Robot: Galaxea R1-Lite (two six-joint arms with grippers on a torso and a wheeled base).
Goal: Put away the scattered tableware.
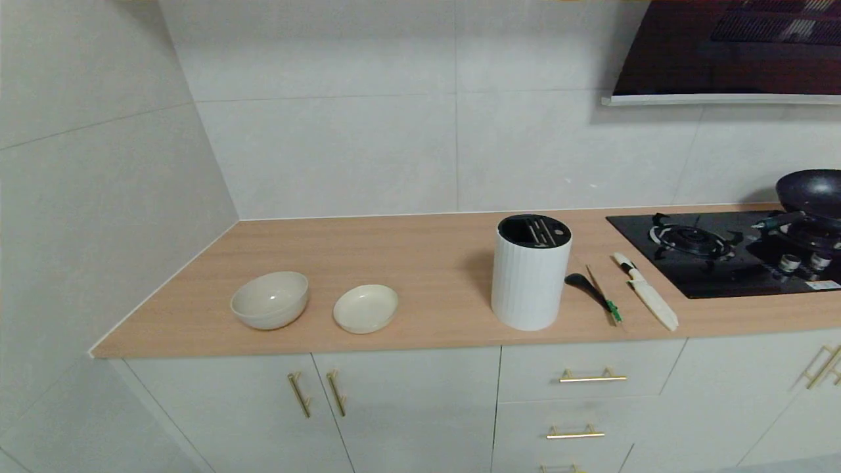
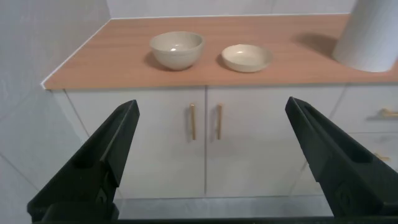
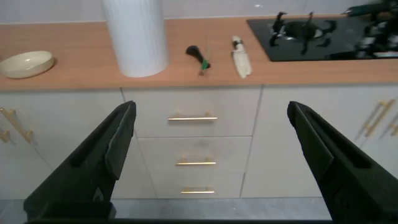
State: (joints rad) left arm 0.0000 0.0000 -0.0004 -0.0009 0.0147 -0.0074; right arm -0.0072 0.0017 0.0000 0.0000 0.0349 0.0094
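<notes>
- The left end effector has its two dark fingers spread wide and holds nothing; it sits low in front of the cabinet doors, below the level of the counter.
- Ahead of it and higher up, on the counter, a cream bowl stands upright, with a shallow cream dish just beside it; the two are not touching.
- The right end effector is likewise open wide and holds nothing, facing the drawers with brass handles.
- Beyond it on the counter stands a white ribbed holder, upright, with a black slotted top.
- Next to the holder, on the side towards the stove, lies a black spoon with a thin wooden stick lying along its handle.
- A little further towards the stove lies a cream utensil with a dark-banded handle, apart from the spoon; I cannot tell whether it is a sheathed knife.
- All the tableware is well apart from both end effectors.
- A dark wok sits on the far burner.
</notes>
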